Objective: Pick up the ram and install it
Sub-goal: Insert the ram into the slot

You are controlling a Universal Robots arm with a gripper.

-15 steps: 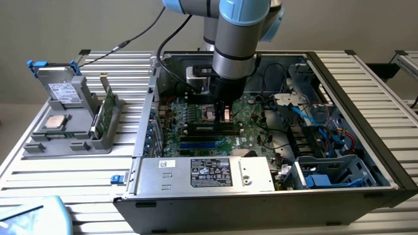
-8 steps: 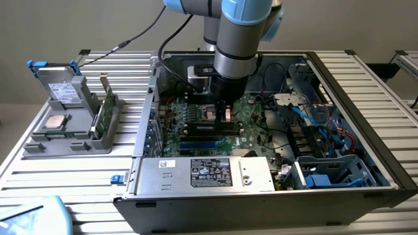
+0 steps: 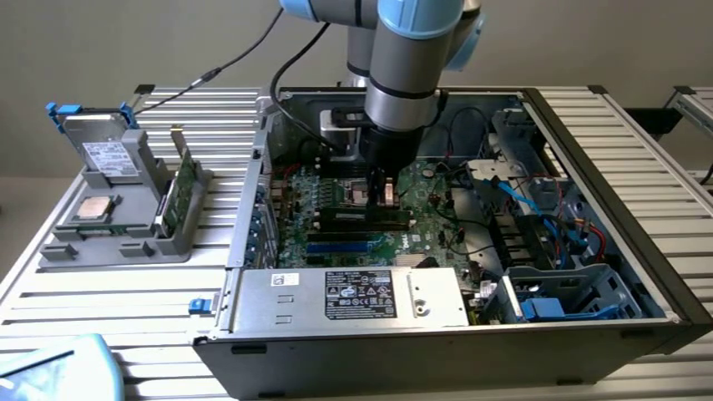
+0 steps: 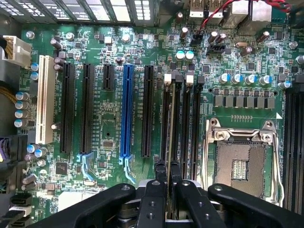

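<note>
**A:** The gripper (image 4: 167,167) was deep in the case, jaws clamped on the ram (image 4: 169,123). It hung over the motherboard (image 4: 102,128), just beside the processor socket (image 4: 240,166).

**B:** What worried you there?

**A:** Alignment. The stick sat above the bank of black memory slots (image 4: 164,118) next to the socket, on the side of that bank farther from it. If it had stood slightly off the slot line, or its notch had missed the key, a push would have loaded the board rather than seated the stick. A thin card held at one end can also tip, so one end might have gone in first and jammed. The white latch (image 4: 167,78) mattered too: I couldn't tell whether it stood open.

**B:** And how did the ram sit in the gripper?

**A:** Edge-on, pinched between the fingertips (image 4: 160,167) by its flat faces. It ran straight out from them along the slot, parallel to the socket's near side. I couldn't tell whether it touched the slot.
</note>
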